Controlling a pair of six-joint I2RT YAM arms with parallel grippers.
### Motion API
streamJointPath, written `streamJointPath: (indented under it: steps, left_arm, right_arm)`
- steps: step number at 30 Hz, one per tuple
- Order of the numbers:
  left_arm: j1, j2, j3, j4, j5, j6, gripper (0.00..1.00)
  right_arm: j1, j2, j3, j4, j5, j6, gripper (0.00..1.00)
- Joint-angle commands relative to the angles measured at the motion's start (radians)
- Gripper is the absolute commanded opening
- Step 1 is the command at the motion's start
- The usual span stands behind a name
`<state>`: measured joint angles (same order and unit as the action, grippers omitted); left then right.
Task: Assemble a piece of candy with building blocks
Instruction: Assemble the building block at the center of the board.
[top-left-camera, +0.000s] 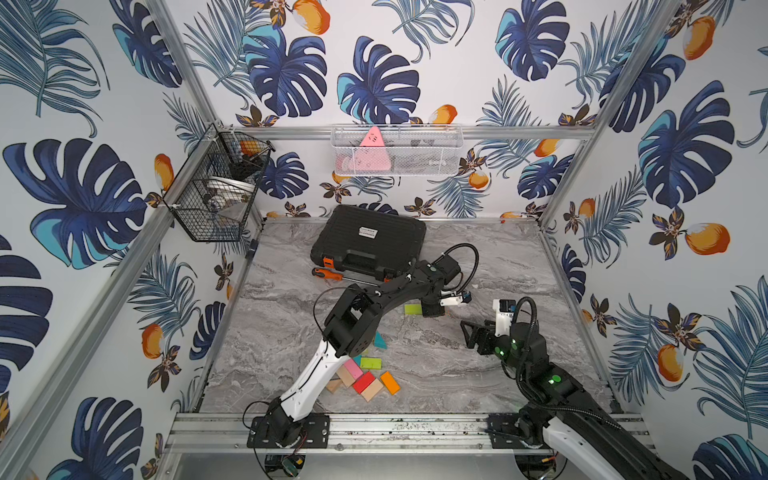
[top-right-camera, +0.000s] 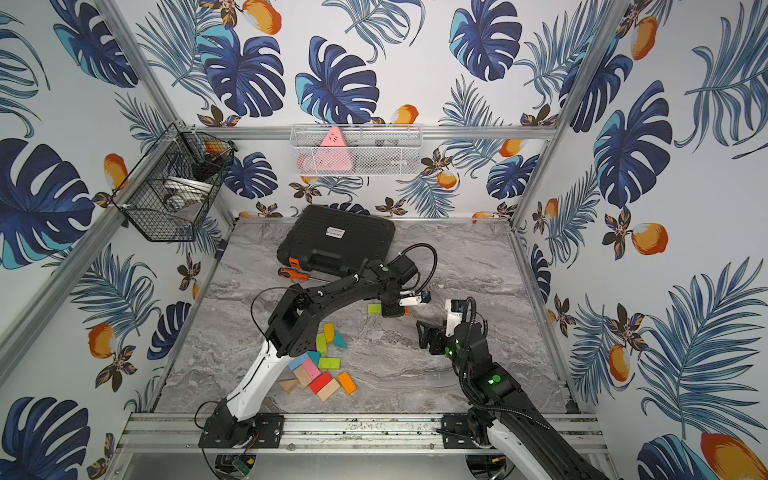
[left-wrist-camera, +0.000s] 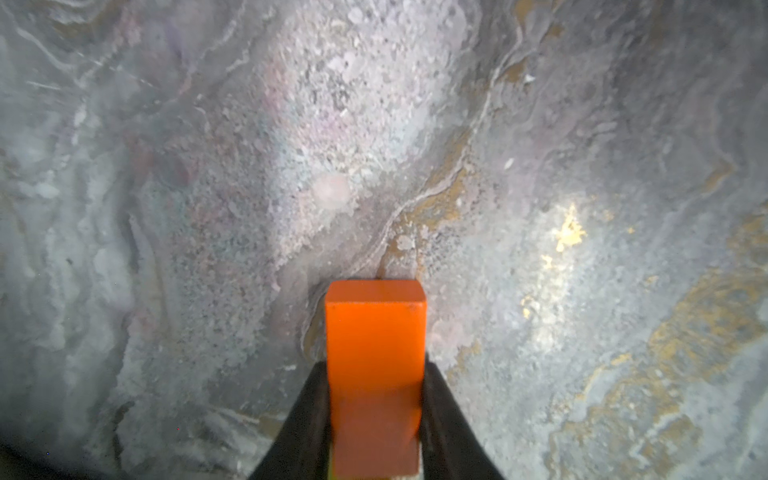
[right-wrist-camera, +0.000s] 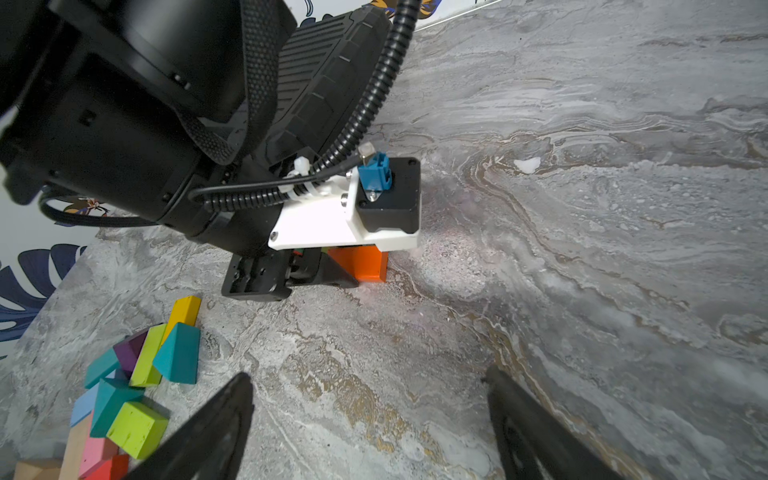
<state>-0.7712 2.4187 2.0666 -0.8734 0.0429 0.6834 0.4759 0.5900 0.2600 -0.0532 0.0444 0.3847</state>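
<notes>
My left gripper (left-wrist-camera: 376, 399) is shut on an orange block (left-wrist-camera: 376, 332), which rests on the marble table near its middle. In both top views the gripper (top-left-camera: 433, 311) points straight down, with a lime-green block (top-left-camera: 412, 308) lying just to its left. The right wrist view shows the orange block (right-wrist-camera: 365, 262) lying under the left wrist camera. My right gripper (right-wrist-camera: 368, 376) hangs open and empty a little to the right of it (top-right-camera: 422, 334). A pile of several building blocks (top-right-camera: 320, 370) lies near the front, partly hidden under the left arm.
A black tool case (top-left-camera: 370, 243) lies at the back of the table (top-left-camera: 457, 374), with an orange-handled screwdriver (top-left-camera: 326, 273) in front of it. A black wire basket (top-left-camera: 216, 187) hangs on the left wall, and a white mesh basket (top-left-camera: 397, 149) on the back wall.
</notes>
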Motion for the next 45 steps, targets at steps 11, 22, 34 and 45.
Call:
streamJointPath:
  steps: [11, 22, 34, 45]
  left_arm:
    - [0.007, -0.017, -0.051, -0.036, -0.050, 0.016, 0.22]
    - [0.007, -0.023, -0.046, -0.031, -0.058, -0.002, 0.34]
    - [0.006, -0.039, -0.016, -0.025, -0.027, -0.021, 0.64]
    - [-0.007, -0.170, -0.010, 0.092, 0.042, -0.113, 0.68]
  right_arm:
    - [0.001, 0.079, 0.025, 0.028, -0.039, -0.007, 0.90]
    - [0.000, 0.094, 0.026, 0.033, -0.044, -0.009, 0.90]
    - [0.000, 0.092, 0.025, 0.035, -0.044, -0.009, 0.91]
    - [0.000, 0.071, 0.021, 0.028, -0.051, -0.011, 0.91]
